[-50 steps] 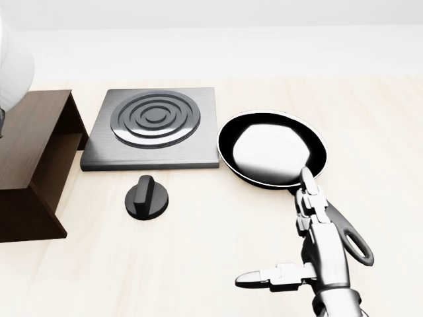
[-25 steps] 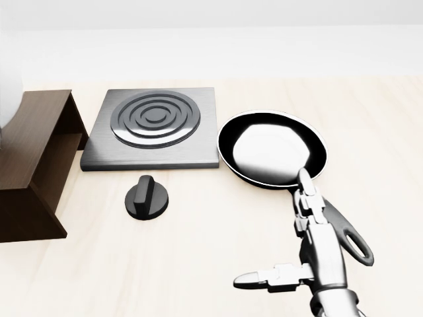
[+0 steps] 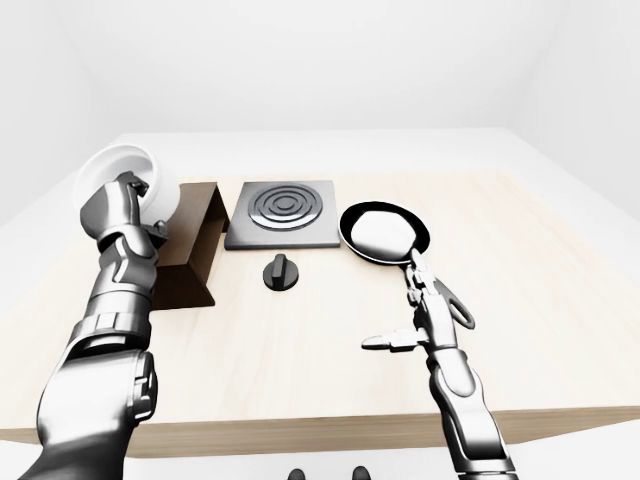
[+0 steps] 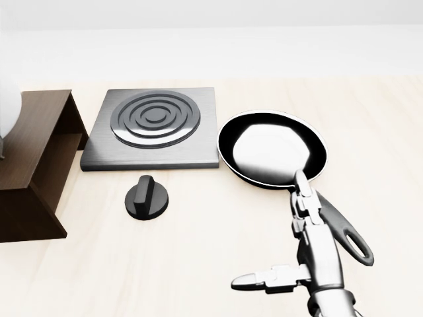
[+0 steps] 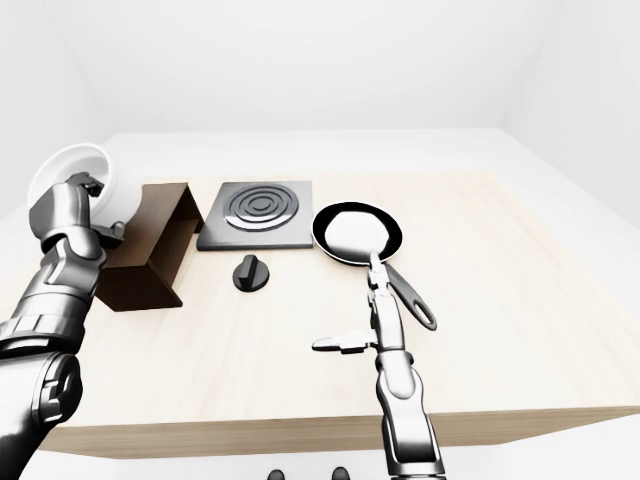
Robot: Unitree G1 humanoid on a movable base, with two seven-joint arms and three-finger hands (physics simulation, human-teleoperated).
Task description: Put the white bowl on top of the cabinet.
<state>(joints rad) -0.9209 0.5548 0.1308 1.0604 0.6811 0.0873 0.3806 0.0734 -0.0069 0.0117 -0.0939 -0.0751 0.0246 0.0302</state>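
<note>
This is looking like a bare simulated kitchen mock-up, with plain white walls surrounding a pale wooden bench [image 3: 300, 340]. A square hotplate [image 4: 153, 127] with ringed coils is sitting far on the bench, a black control knob [image 4: 146, 197] lying near it and a black frying pan [image 4: 271, 148] resting to its right. A dark wooden cabinet [image 3: 196, 248] is standing at the left.

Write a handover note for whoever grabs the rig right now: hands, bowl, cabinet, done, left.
Left hand: shut on the white bowl, held tilted in the air over the left end of the cabinet.
Right hand: open, empty, hovering over the table by the frying pan handle.
Done: bowl gripped and raised.
Left: lower the bowl onto the cabinet top, release.
</note>
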